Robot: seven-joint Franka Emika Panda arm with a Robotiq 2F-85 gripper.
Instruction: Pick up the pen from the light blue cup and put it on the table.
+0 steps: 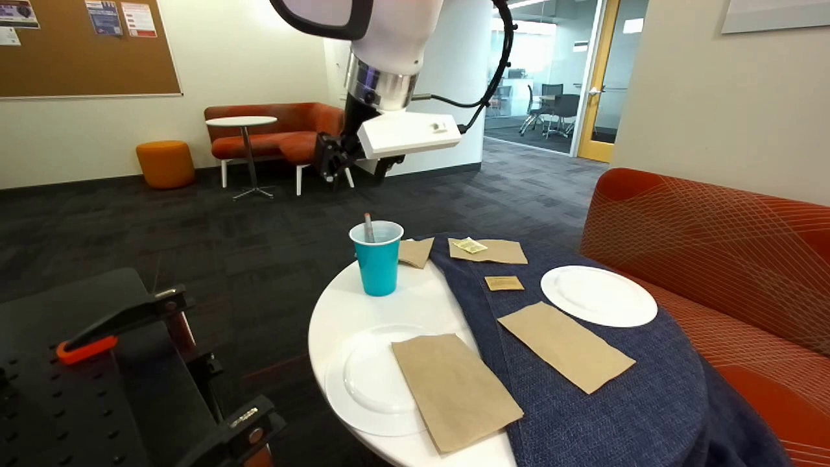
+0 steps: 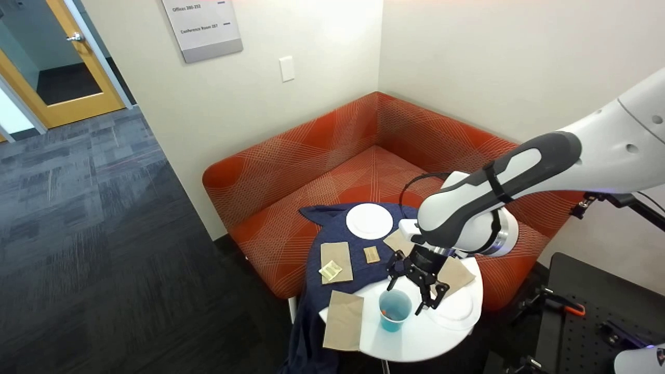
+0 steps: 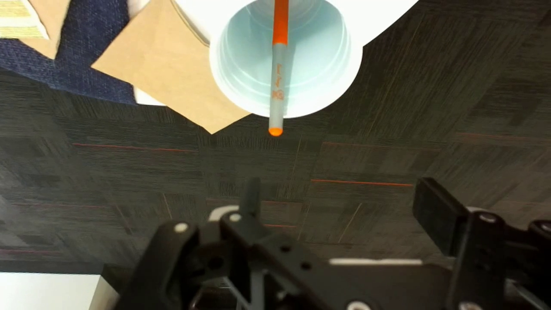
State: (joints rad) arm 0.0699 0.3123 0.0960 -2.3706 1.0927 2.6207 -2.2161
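Observation:
The light blue cup (image 1: 379, 269) stands upright on the round white table (image 1: 340, 311); it also shows in an exterior view (image 2: 394, 327) and the wrist view (image 3: 241, 56). The pen (image 3: 277, 79), grey with an orange tip and an orange lower part, leans in the cup with its upper end past the rim. It shows above the rim in an exterior view (image 1: 369, 228); in an exterior view only a small orange spot (image 2: 383, 312) shows. My gripper (image 1: 358, 174) is open and empty, above the cup and apart from it. Its fingers (image 3: 340, 189) are spread in the wrist view.
A white plate (image 1: 376, 383) with a brown napkin (image 1: 457, 392) lies on the table near the cup. More napkins, packets and a plate (image 1: 600, 295) lie on the navy cloth (image 1: 603, 415). A red bench (image 1: 720, 259) borders the table. A black cart (image 1: 71, 389) stands beside it.

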